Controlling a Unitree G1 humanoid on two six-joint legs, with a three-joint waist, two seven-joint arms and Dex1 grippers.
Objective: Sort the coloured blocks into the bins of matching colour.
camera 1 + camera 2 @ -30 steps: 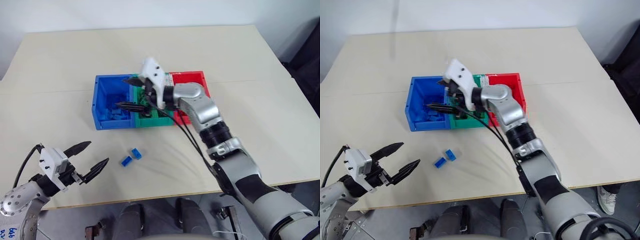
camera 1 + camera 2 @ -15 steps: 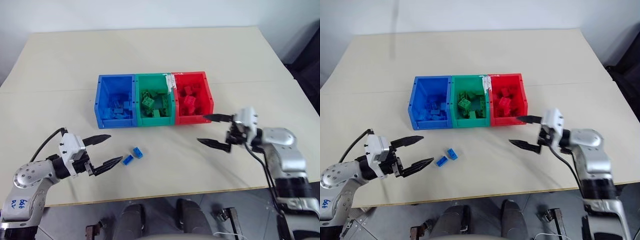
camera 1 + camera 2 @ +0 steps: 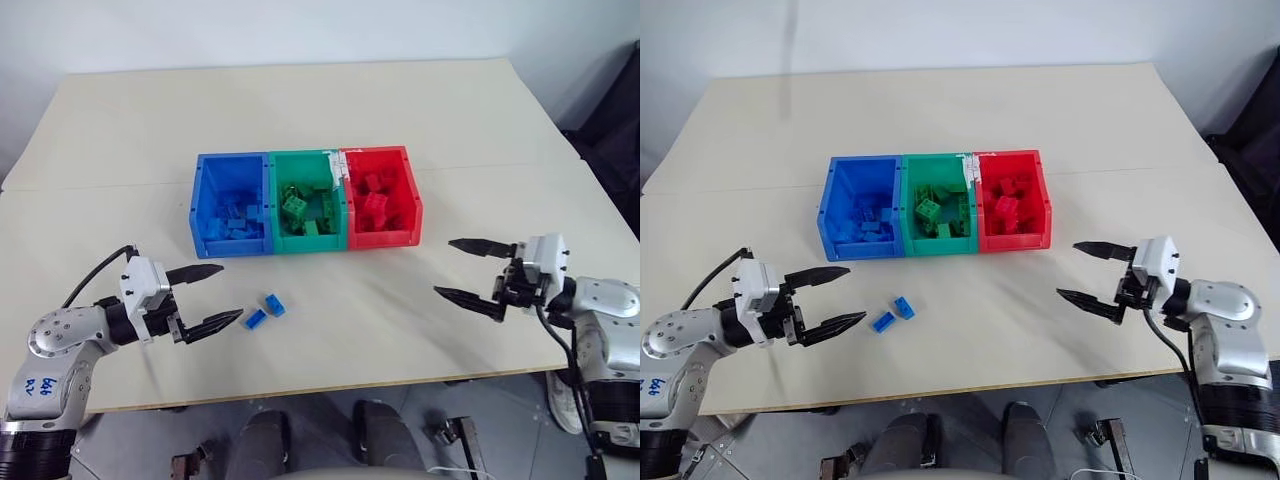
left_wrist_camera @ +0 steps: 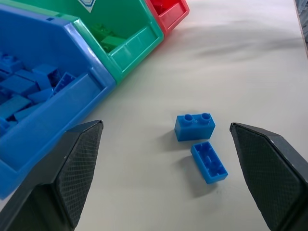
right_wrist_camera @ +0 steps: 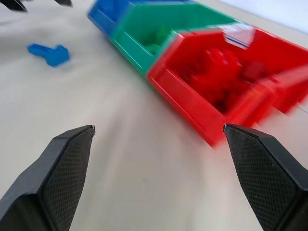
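Two small blue blocks [image 3: 264, 311] lie side by side on the table in front of the bins; in the left wrist view one [image 4: 195, 126] stands studs up and the other [image 4: 209, 161] lies hollow side up. My left gripper [image 3: 212, 297] is open just left of them, pointing at them, with nothing between its fingers. A blue bin [image 3: 232, 205], a green bin [image 3: 308, 201] and a red bin [image 3: 380, 197] stand in a row, each holding blocks of its own colour. Off to the right of the bins my right gripper [image 3: 468, 271] hangs open and empty.
The cream table [image 3: 320, 110] has bare room behind the bins and on both sides. Its front edge [image 3: 330, 383] runs just below both grippers. A dark object [image 3: 618, 110] stands past the table's right side.
My right arm has swung from over the green bin out to the right and down, near the table's front right. My left gripper has edged toward the blue blocks.
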